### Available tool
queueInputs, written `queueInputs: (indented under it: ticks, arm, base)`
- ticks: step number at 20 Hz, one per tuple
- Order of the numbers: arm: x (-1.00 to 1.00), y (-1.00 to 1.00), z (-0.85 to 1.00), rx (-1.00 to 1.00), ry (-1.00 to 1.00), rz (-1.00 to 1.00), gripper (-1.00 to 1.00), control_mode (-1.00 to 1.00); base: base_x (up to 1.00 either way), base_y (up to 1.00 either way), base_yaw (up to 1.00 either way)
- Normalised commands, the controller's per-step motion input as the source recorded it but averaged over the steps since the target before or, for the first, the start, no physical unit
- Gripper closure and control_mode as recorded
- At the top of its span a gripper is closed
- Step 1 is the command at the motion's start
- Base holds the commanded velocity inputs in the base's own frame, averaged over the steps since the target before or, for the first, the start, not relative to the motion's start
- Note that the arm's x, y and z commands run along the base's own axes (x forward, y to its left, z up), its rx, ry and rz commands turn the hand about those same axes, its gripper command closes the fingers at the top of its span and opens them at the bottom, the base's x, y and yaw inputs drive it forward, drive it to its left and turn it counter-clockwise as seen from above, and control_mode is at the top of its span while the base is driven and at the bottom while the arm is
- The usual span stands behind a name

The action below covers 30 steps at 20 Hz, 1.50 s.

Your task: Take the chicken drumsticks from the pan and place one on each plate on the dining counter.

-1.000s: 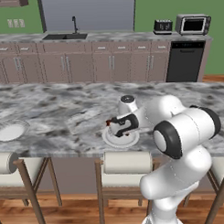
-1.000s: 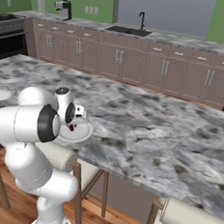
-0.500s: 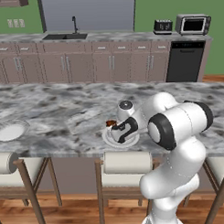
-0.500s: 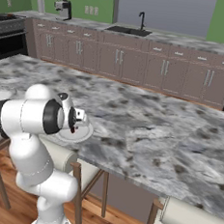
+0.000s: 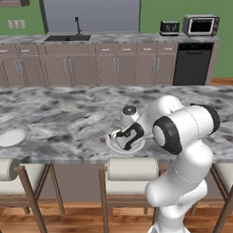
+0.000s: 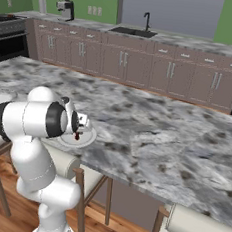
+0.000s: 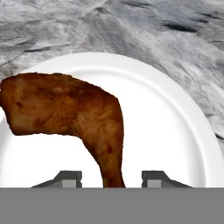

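One chicken drumstick (image 7: 65, 109), browned, lies on a white plate (image 7: 170, 131) on the marbled dining counter (image 5: 66, 115). My gripper (image 7: 111, 178) hovers low over this plate (image 5: 113, 146), open, its fingertips (image 7: 65, 177) standing apart on either side of the thin bone end without touching it. From the right base view the gripper (image 6: 78, 129) is over the same plate (image 6: 88, 139), with a dark bit of the drumstick (image 6: 76, 136) under it. A second white plate (image 5: 10, 137) lies bare at the counter's left. The pan is out of view.
Padded stools (image 5: 132, 169) stand tucked under the counter's near edge, another stool (image 5: 6, 169) further left. The far kitchen counter holds a sink (image 5: 68, 38), toaster (image 5: 168, 27) and microwave (image 5: 200, 25). A stove (image 6: 6, 24) is at the far left.
The hand has come down to the plate with the drumstick. Its fingers, shut on the bone before, have parted from it.
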Motion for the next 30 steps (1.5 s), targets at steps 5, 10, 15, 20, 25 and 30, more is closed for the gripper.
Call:
queueInputs:
  ticks: [5, 10, 15, 20, 25, 30]
  arm:
    - [0.01, 0.00, 0.00, 0.00, 0.00, -0.02, -1.00, -1.00]
    - [0.00, 0.00, 0.23, 0.00, 0.00, 0.00, -1.00, -1.00]
    - [-0.15, 0.00, 0.64, 0.00, 0.00, -0.01, -1.00, -1.00]
    - [-0.41, -0.11, 0.68, 0.00, 0.00, -0.03, -1.00, -1.00]
    - [-0.57, -0.30, 0.66, 0.10, 0.03, 0.00, -1.00, -1.00]
    - [-0.77, -0.31, 0.52, 0.14, 0.04, 0.00, -1.00, -1.00]
  base:
    - [0.00, 0.00, 0.00]
    - [0.00, 0.00, 0.00]
    - [0.00, 0.00, 0.00]
    - [0.00, 0.00, 0.00]
    - [0.00, 0.00, 0.00]
    - [0.00, 0.00, 0.00]
